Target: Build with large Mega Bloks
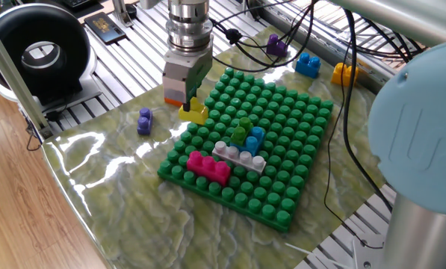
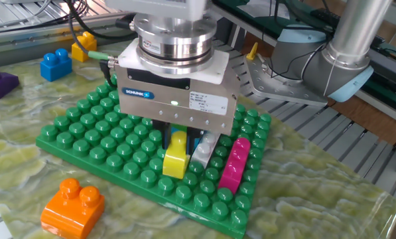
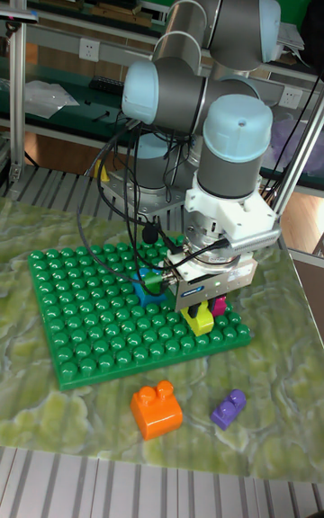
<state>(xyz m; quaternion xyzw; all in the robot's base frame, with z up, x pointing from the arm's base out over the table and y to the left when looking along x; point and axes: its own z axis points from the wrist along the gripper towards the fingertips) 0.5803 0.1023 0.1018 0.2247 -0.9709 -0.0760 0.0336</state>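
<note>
My gripper (image 1: 190, 103) is shut on a yellow brick (image 1: 196, 113) and holds it tilted at the left edge of the green baseplate (image 1: 282, 112). In the other fixed view the yellow brick (image 2: 175, 158) hangs between the fingers, low over the plate's studs, and whether it touches them I cannot tell. On the plate lie a magenta brick (image 1: 208, 166), a white-grey brick (image 1: 240, 155) and a light blue brick (image 1: 255, 137). An orange brick (image 2: 73, 206) lies off the plate. The tall fixed view shows the gripper (image 3: 196, 309) near the plate's front right corner.
A small purple brick (image 1: 145, 121) lies left of the plate. Far behind it are a purple brick (image 1: 276, 46), a blue one (image 1: 308, 64) and a yellow one (image 1: 345, 72). Cables run along the back. A black round device (image 1: 39, 52) stands at the far left.
</note>
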